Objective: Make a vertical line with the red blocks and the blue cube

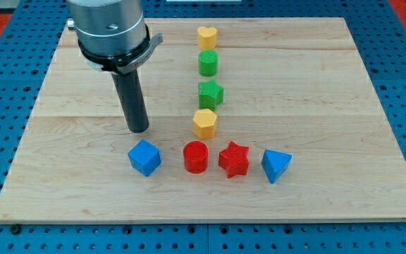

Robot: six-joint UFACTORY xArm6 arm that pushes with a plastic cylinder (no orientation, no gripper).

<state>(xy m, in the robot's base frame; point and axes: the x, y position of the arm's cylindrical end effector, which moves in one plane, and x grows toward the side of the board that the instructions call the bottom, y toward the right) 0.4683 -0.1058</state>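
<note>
Above my tip, my arm's grey housing is cut off by the view's top edge. It hides a patch of the desk behind it, toward the view's top left.

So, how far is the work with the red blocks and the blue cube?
Nothing is lined up vertically yet: the blue cube, red cylinder and red star sit in a horizontal row near the view's bottom. In hand: my tip stands just behind the blue cube, apart from it. Left: pushing all three into a vertical line.
</note>
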